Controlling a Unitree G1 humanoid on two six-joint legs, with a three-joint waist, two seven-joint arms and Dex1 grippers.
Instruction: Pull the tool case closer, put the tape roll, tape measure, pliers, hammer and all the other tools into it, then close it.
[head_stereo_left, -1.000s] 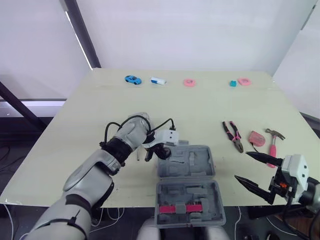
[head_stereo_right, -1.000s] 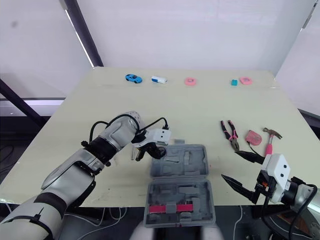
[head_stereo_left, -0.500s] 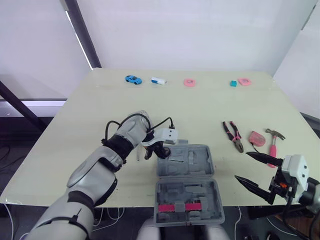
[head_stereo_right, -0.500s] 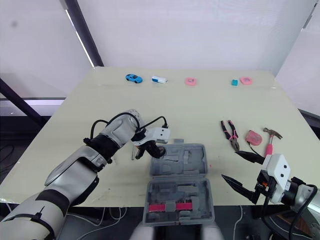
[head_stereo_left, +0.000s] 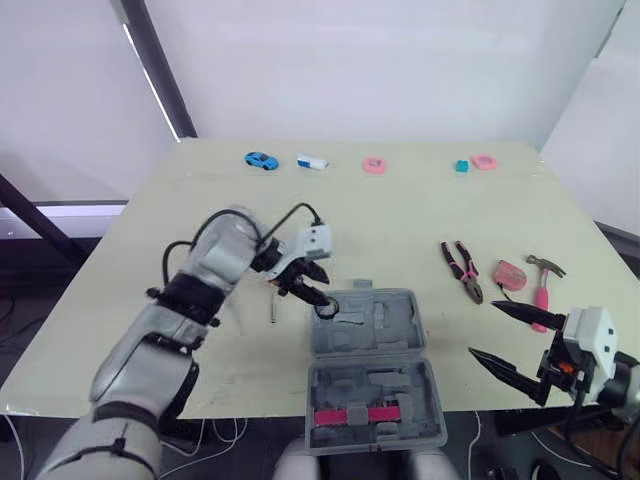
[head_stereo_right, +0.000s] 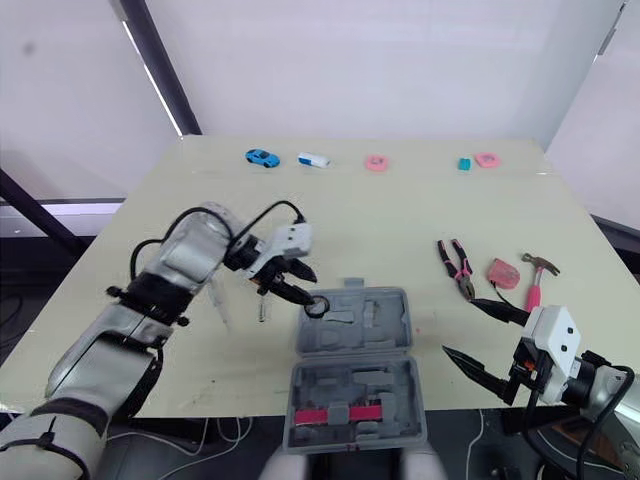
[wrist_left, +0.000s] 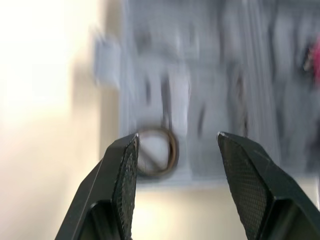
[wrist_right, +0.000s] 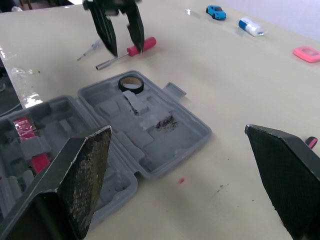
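Both the left gripper (wrist_right: 127, 50) and right gripper (head_stereo_right: 461, 328) gape empty. Black tape roll (wrist_right: 131, 83) lies inside the grey plastic tool case (wrist_right: 165, 135).

Pale table (head_stereo_left: 400, 220) carries the open tool case (head_stereo_left: 375, 330), pliers (head_stereo_left: 464, 271), tape measure (head_stereo_left: 511, 273), hammer (head_stereo_left: 544, 288), screwdriver (wrist_right: 125, 54) — toy car (head_stereo_left: 261, 160) at far edge

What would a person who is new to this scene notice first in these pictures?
The open grey case at the table's near edge, a black tape roll in its far left corner, the open left gripper close to it. Then the pink pliers, tape measure and hammer lying on the table to its right.
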